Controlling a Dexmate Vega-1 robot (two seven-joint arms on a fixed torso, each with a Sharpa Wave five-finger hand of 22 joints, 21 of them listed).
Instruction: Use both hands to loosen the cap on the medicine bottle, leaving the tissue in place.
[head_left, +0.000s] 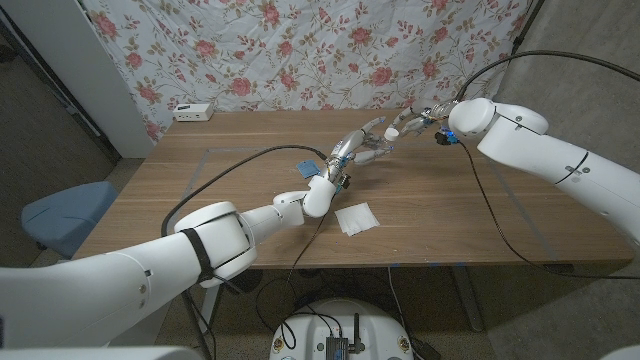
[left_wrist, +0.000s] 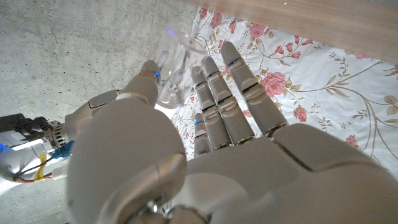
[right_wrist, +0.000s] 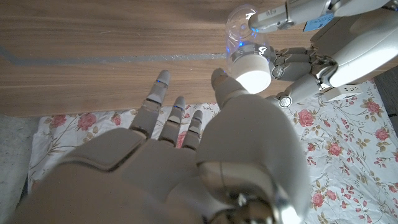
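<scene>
Right wrist view: clear medicine bottle with white cap, pinched in the left hand; right hand, fingers spread, thumb beside the cap.

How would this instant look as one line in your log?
left hand holds clear plastic medicine bottle aloft | right hand at its white cap | white tissue on wooden table

One medicine bottle, one tissue, two hands, possibly one white box
</scene>
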